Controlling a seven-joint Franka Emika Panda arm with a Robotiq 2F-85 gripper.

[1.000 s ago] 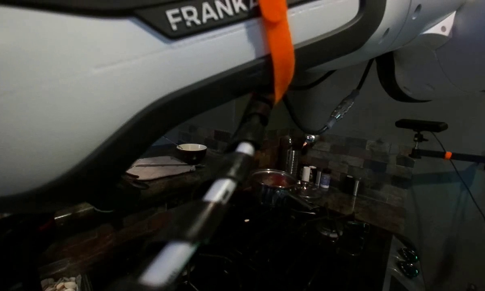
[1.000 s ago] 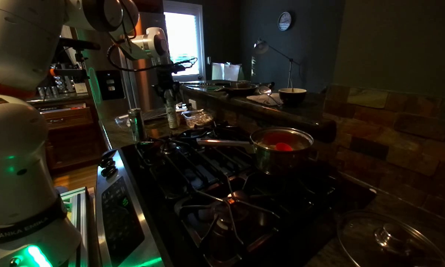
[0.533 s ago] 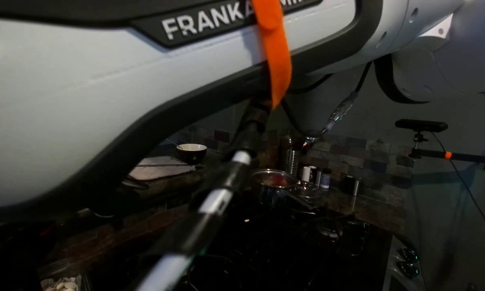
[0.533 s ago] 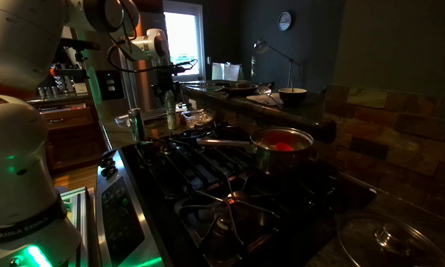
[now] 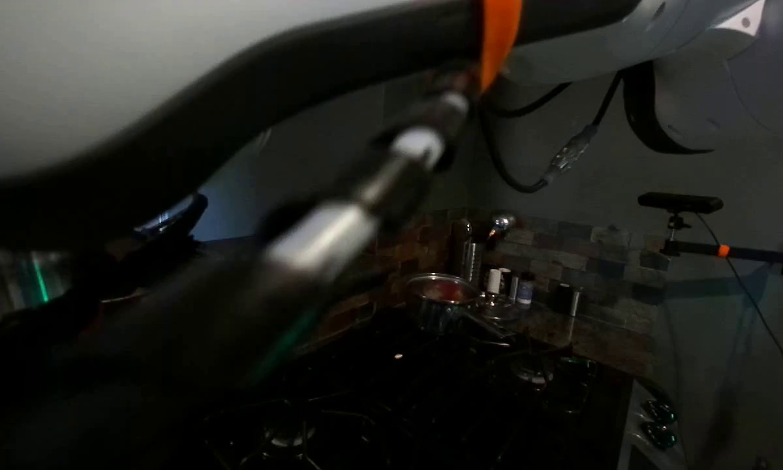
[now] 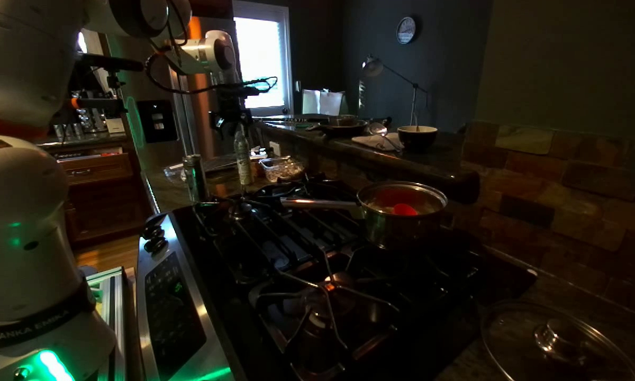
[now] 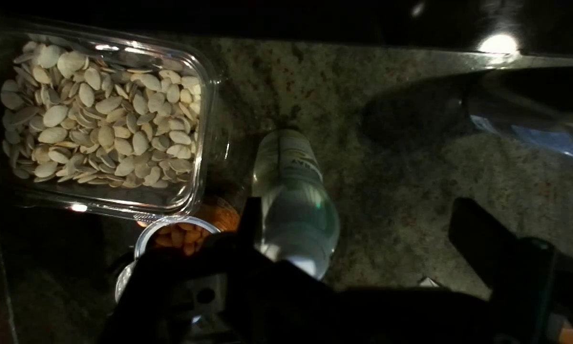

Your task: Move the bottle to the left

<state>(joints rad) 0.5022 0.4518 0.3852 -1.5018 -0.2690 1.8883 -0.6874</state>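
My pincer (image 7: 358,212) stands wide apart, I judge to clear the bottle (image 7: 296,205), whose top shows between my fingers (image 7: 477,239), nearer one. I clamp nothing: the counter (image 7: 401,191) bears it, upright or nearly so. The tub of orange bits beside it likely crowds that finger.

The gripper (image 7: 359,215) has its two fingers (image 7: 477,234) wide apart. The bottle (image 7: 298,205) shows between them, close to one; I can't tell if they touch. On the worktop (image 7: 401,177), a clear box (image 7: 205,100) holds seeds (image 7: 105,119). By it is a tub (image 7: 148,231) of orange bits (image 7: 184,237).
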